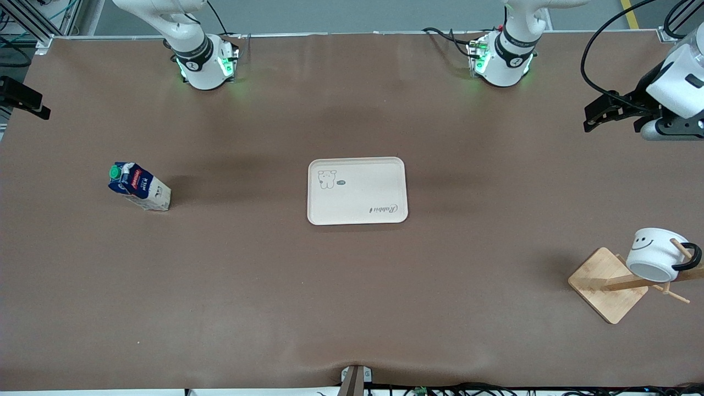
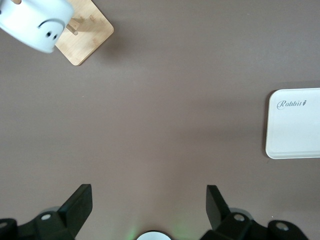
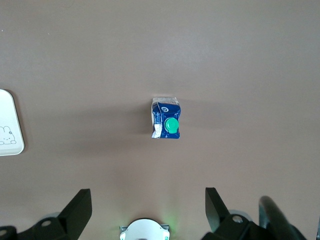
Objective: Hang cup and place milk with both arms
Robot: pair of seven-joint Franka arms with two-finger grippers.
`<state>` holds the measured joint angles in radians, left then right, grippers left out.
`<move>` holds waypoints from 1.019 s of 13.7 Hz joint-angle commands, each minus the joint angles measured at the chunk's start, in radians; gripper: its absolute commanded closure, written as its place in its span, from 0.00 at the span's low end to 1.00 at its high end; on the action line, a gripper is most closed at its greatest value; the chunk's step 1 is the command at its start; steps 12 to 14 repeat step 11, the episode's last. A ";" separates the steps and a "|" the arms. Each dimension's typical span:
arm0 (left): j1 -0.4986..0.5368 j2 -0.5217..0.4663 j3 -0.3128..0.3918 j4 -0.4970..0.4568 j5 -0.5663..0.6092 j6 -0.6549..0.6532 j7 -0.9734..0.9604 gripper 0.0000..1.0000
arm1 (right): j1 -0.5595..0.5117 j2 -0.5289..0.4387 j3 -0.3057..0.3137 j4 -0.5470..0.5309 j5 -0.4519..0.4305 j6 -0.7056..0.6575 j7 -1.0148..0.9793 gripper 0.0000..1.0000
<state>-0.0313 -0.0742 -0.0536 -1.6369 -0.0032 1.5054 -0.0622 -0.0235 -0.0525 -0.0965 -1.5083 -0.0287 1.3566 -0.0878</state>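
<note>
The white cup (image 1: 657,253) with a smiley face hangs by its black handle on a peg of the wooden rack (image 1: 608,283) at the left arm's end of the table; it also shows in the left wrist view (image 2: 32,22). The blue and white milk carton (image 1: 137,186) with a green cap stands on the table toward the right arm's end, and shows in the right wrist view (image 3: 166,118). My left gripper (image 1: 591,118) (image 2: 148,200) is open and empty, high over the table's left-arm end. My right gripper (image 1: 33,104) (image 3: 147,200) is open and empty, high over the right-arm end.
A cream tray (image 1: 356,190) with a rabbit drawing lies at the middle of the brown table, nothing on it. It shows in the left wrist view (image 2: 295,125) and the right wrist view (image 3: 10,125). The arms' bases (image 1: 203,60) (image 1: 503,58) stand at the table's edge.
</note>
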 commanded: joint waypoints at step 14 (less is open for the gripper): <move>0.002 0.027 0.000 0.040 -0.003 -0.007 -0.014 0.00 | 0.010 -0.024 0.012 -0.021 -0.004 -0.016 0.157 0.00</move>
